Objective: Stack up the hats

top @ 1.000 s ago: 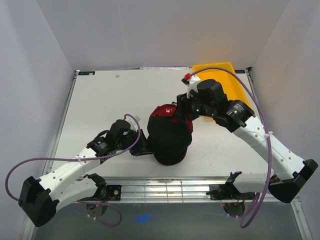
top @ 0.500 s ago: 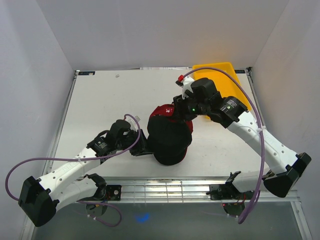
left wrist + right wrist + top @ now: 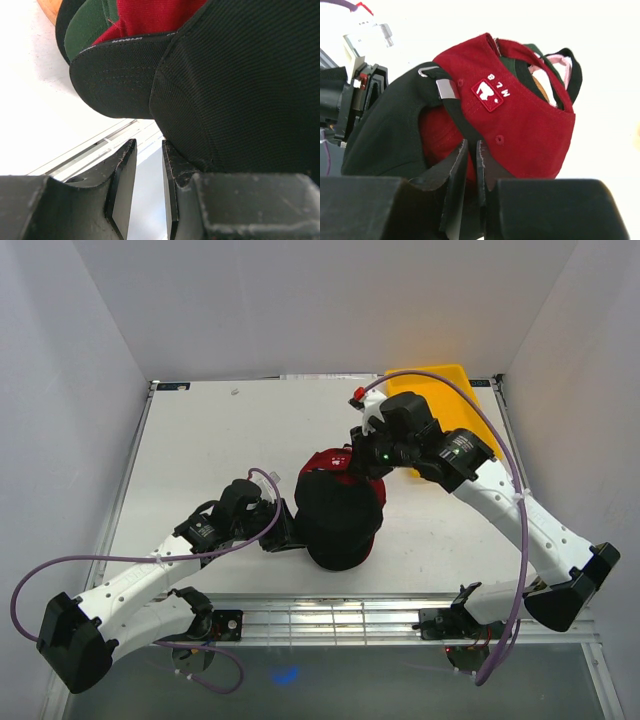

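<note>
As black hat [image 3: 338, 525] tops red hat [image 3: 520, 120], right pincer [image 3: 471, 147] pinches its rear, left pincer [image 3: 149, 147] ajar, empty; nxt prob. seat & release.

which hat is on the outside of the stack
The black hat: it covers the red hat, while the green hat and pink hat only peek out underneath.

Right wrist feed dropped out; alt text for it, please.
A red cap with a white logo patch sits over a green cap and a pink cap, a black cap pulled partly over it from the left. The right gripper holds its jaws nearly together at the black strap; whether they pinch it is unclear.
</note>
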